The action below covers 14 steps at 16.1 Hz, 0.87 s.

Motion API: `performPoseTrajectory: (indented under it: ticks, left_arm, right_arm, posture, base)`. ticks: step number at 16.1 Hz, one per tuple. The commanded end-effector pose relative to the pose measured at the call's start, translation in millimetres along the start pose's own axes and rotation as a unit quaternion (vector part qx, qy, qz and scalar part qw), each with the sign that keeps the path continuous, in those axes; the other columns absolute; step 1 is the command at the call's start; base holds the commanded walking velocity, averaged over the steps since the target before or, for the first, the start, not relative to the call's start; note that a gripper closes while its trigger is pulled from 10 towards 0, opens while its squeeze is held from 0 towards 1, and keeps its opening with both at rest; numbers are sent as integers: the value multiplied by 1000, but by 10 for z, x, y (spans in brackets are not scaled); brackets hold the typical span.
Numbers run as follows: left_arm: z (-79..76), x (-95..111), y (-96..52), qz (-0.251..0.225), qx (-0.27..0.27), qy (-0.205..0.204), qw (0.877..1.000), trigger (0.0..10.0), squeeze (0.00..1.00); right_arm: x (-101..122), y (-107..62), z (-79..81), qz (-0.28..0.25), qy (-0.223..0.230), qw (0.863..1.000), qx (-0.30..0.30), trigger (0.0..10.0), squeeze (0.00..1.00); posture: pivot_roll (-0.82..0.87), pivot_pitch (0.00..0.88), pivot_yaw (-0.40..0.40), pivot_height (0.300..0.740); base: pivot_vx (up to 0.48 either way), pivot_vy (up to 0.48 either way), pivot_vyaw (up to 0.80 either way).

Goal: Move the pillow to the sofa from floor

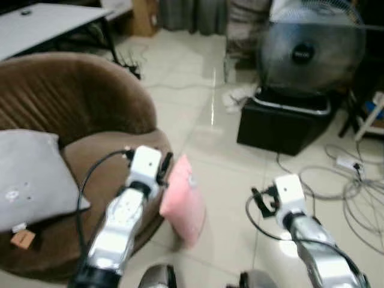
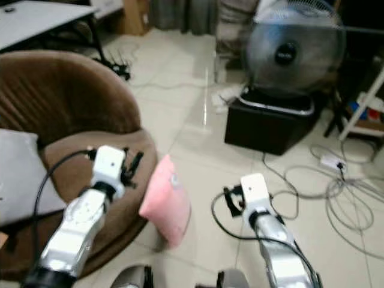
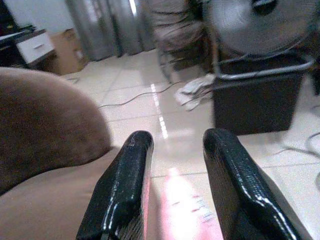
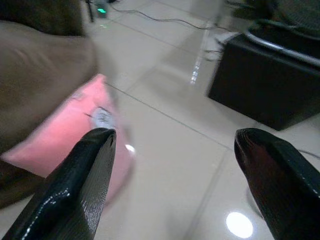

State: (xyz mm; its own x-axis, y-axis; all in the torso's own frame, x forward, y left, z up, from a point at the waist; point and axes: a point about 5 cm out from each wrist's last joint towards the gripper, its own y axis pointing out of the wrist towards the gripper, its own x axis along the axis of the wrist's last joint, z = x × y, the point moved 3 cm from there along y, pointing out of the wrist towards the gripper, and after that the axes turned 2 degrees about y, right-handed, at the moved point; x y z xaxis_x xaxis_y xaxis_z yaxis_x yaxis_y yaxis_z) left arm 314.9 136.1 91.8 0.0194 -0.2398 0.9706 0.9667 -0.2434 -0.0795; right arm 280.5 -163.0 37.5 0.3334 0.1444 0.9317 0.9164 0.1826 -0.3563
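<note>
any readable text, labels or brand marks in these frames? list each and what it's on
None readable.
Pink pillow: small round mark on its face, too blurred to read.
Grey pillow on the brown sofa: orange-brown tag at its corner, no legible print.
Fan: dark hub cap, nothing legible.

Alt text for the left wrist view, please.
The left tool, fingers open, is above the pink pillow beside the brown sofa. Beyond lie a glossy tiled floor, a black box and a fan.
</note>
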Motion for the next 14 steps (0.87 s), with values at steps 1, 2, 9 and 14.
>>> performPoseTrajectory:
  ticks: [1, 2, 9, 14]
  left_arm:
    - [21, 36, 14, -5, 3, 3, 1000, 10000, 0]
    - [22, 35, 11, -5, 2, 3, 1000, 10000, 0]
    - [16, 43, 22, -6, -1, 3, 1000, 10000, 0]
    - [7, 50, 26, -7, -4, 4, 1000, 10000, 0]
  right_arm:
    - [-3, -6, 19, 2, -1, 1000, 4, 10000, 0]
    - [-4, -6, 22, 2, -1, 1000, 4, 10000, 0]
    - [2, 4, 24, 2, 0, 1000, 3, 10000, 0]
    - [-21, -9, 12, 6, 9, 1000, -1, 10000, 0]
  posture:
    - [-41, 0, 79, 653]
    - [-41, 0, 79, 653]
    - [-43, 0, 83, 653]
    - [-45, 0, 86, 653]
  base:
    - [334, 0, 0]
    - [334, 0, 0]
    - [330, 0, 0]
    - [329, 0, -269]
